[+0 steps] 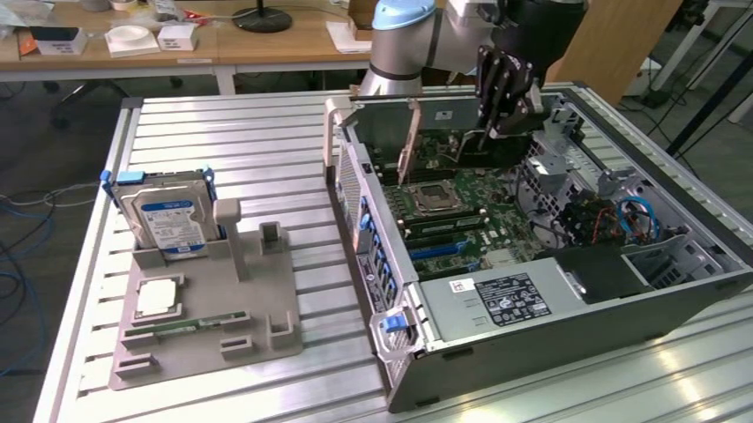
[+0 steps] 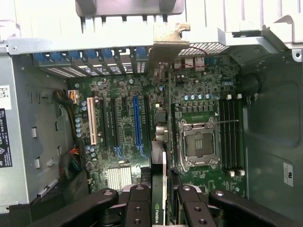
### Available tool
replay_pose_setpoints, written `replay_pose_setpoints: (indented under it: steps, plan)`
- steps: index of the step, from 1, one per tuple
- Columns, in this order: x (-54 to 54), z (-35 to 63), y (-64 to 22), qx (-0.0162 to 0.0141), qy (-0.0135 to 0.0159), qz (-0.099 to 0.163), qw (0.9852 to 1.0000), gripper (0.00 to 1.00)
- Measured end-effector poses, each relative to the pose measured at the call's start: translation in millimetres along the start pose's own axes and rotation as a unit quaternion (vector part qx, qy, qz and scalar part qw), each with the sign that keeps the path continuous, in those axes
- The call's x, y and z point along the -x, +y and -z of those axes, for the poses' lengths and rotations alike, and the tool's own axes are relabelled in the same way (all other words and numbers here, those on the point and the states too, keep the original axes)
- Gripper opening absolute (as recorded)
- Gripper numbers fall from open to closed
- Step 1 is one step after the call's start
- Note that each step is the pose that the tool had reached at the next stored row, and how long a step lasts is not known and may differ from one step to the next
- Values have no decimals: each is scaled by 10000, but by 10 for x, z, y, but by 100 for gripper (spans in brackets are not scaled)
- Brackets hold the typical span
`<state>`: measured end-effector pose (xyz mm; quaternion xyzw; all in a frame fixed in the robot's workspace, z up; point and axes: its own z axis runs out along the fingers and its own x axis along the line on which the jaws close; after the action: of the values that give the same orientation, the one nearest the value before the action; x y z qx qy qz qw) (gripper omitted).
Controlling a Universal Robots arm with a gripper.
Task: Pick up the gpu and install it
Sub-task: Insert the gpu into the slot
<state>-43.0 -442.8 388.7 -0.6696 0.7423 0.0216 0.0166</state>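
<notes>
- The gripper [image 2: 162, 191] hangs inside the open computer case [image 1: 612, 328]. Its fingers [image 2: 138, 203] are clamped on the gpu [image 2: 159, 163], one on each flat face.
- The gpu stands on its thin edge over the motherboard [image 2: 208, 182], between the blue slot [image 2: 137, 123] and the CPU socket [image 2: 198, 142].
- Its long axis runs parallel to the expansion slots. The end with the metal bracket [image 2: 166, 45] points to the rear wall [image 1: 356, 198], which is the case wall on the exterior view's left.
- The bracket lies at the ledge of this wall, just beside the row of blue clips [image 2: 94, 56].
- On the side of the blue slot the board is low and flat, so there is room. On the other side the frame of the socket is just beside the card.
- Upward, the case is open.
- Whether the lower edge already sits in a slot, I cannot tell.
- On the table [image 1: 235, 132], well apart from the case, a grey stand [image 1: 200, 330] holds a hard drive [image 1: 171, 216] upright.
</notes>
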Motion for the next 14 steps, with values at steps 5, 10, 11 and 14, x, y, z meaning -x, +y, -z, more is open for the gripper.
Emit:
replay_pose_setpoints:
  steps: [5,10,11,14]
  plan:
    - [-2,-18,0,0,0,1,10000,26]
    - [-5,-38,-1,0,0,1,10000,26]
    - [-5,-42,-1,0,0,2,10000,26]
    - [-7,-53,-1,0,0,4,10000,26]
